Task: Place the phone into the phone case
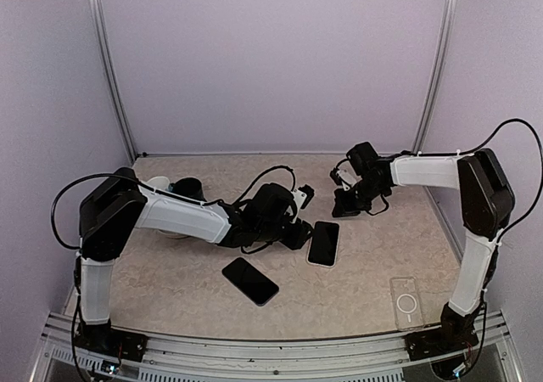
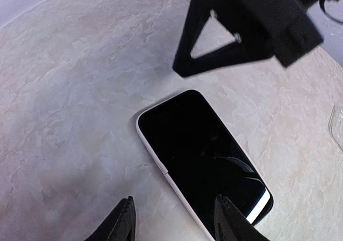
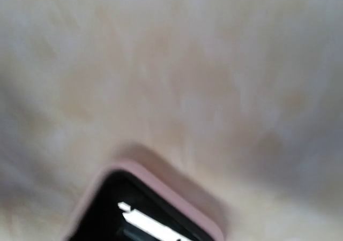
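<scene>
Could not tell whether the right gripper [image 1: 346, 204] was spread or pressed together. Missed its fingers entirely in the blurred right wrist view. Made out there only a dark corner with a pinkish rim [image 3: 144, 214], cut off by the bottom edge and too smeared to name.

Found the left gripper [image 2: 177, 225] about half open at the bottom of its wrist view, fingers [image 2: 122, 222] cropped by the frame, pinching nothing. Placed one tip over bare table, the other over the lower end of the pale-rimmed phone [image 2: 201, 155].

From above, saw that phone flat and screen-up at centre frame, between the two grippers. Spotted a dark phone [image 1: 250, 281] apart at its lower left. Located the clear phone case [image 1: 406, 302] flat at the lower right, well apart from both.

Glimpsed a white object [image 1: 159, 182] half hidden behind the left arm.

Noted a beige marbled tabletop [image 1: 170, 297], lilac walls [image 1: 271, 59], metal uprights [image 1: 106, 59] and a rail [image 1: 254, 348] along the bottom.

Made out only a ring mark on the case, too small to read.
</scene>
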Tool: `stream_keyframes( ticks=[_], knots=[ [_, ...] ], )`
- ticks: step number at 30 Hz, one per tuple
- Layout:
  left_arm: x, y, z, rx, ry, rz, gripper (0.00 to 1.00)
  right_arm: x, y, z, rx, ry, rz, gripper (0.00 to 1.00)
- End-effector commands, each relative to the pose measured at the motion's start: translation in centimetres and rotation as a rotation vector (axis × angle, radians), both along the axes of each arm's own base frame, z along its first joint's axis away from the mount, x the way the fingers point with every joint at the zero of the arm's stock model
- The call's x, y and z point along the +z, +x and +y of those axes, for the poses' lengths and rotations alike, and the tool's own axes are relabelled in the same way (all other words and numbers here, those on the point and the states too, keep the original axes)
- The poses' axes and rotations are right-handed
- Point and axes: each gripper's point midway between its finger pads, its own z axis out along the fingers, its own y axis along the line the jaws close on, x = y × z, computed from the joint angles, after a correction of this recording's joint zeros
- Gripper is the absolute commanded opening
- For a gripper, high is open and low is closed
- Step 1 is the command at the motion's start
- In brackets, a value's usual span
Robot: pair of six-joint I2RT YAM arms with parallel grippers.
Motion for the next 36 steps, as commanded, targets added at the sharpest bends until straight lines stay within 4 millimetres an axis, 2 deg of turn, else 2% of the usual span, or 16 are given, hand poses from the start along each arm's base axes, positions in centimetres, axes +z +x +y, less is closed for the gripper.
stream_keyframes(
  ticks=[1,4,6,10,13,14,16,17,19,23,25,27,30,32,34,36],
  knots=[
    [0.1,0.2,-0.4,-0.001,-0.016,0.013,0.51,7.0,1.6,0.3,0.005,0.002,-0.129,0.0],
    [0.1,0.2,-0.2,0.002,-0.012,0.012,0.51,7.1,1.5,0.7,0.009,0.019,-0.127,0.0],
    [0.0,0.3,-0.1,0.006,-0.009,0.014,0.51,5.7,0.9,0.8,0.007,0.032,-0.095,0.0],
    [-0.2,0.2,-0.2,0.005,-0.011,0.022,0.51,-1.7,-2.9,0.5,0.009,0.035,0.074,0.0],
    [-0.7,0.2,-0.3,0.004,-0.004,0.035,0.51,-7.5,-6.2,-0.9,-0.002,-0.022,0.209,0.0],
    [-0.8,0.2,-0.3,0.004,-0.003,0.037,0.51,-8.7,-6.9,-1.5,-0.012,-0.049,0.228,0.0],
    [-1.2,0.1,-0.3,0.002,0.004,0.044,0.51,-9.3,-7.1,-2.4,-0.024,-0.096,0.234,0.0],
    [-1.4,0.1,-0.3,0.002,0.009,0.048,0.51,-8.8,-6.7,-2.6,-0.026,-0.113,0.222,0.0],
    [-1.5,0.1,-0.3,0.004,0.008,0.053,0.5,-6.5,-5.2,-2.2,-0.023,-0.107,0.165,0.0],
    [-1.6,0.6,-0.2,0.03,0.008,0.076,0.5,0.5,-1.7,-0.4,-0.011,-0.041,0.025,0.0],
    [-1.7,1.3,0.0,0.069,0.002,0.102,0.51,3.6,-0.8,0.0,-0.019,-0.007,-0.037,0.08],
    [-2.0,2.0,0.4,0.1,0.003,0.123,0.51,4.3,-0.5,-0.2,-0.027,0.002,-0.046,0.11],
    [-2.3,3.0,0.6,0.131,0.004,0.142,0.51,3.3,-0.6,-0.5,-0.038,0.0,-0.028,0.12],
    [-2.9,3.6,0.6,0.147,0.017,0.172,0.51,3.2,-0.5,0.4,-0.016,0.041,-0.021,0.09],
    [-3.9,4.1,1.0,0.167,0.009,0.207,0.5,3.9,-0.2,1.9,0.024,0.104,-0.037,0.01],
    [-4.0,4.4,1.4,0.182,-0.039,0.234,0.5,4.7,0.4,2.8,0.045,0.12,-0.062,0.0]
  ],
)
